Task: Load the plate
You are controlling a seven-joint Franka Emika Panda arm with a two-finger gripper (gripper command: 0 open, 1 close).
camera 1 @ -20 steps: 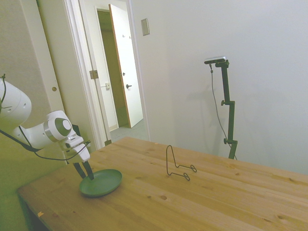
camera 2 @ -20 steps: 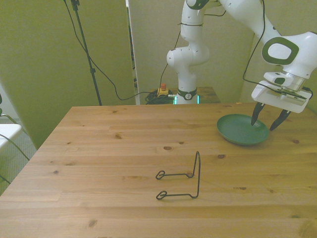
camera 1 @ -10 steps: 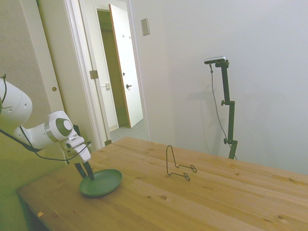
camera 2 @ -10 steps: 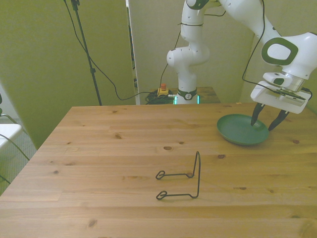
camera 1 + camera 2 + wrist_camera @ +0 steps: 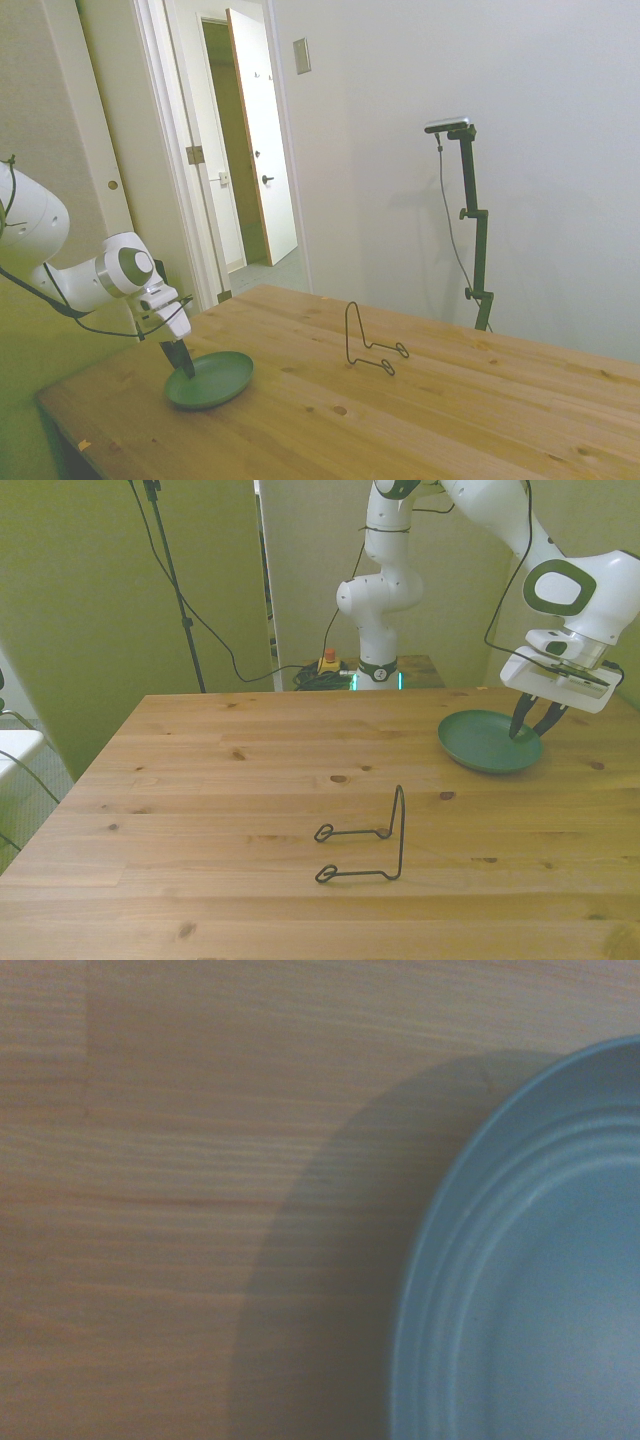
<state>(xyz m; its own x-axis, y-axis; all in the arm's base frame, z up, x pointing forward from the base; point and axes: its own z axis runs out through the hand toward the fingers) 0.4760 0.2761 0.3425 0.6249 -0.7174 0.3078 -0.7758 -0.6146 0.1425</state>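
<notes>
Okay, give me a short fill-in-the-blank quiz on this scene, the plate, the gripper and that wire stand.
1. The plate is dark ____ in colour.
2. The gripper is at the plate's ____, not its centre.
3. The wire stand holds ____ right now.
4. The plate rests on the wooden ____.

Missing words: green; rim; nothing; table

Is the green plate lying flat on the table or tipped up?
Flat. The plate rests level on the table in both the side and front views, with the end effector at its rim.
</notes>
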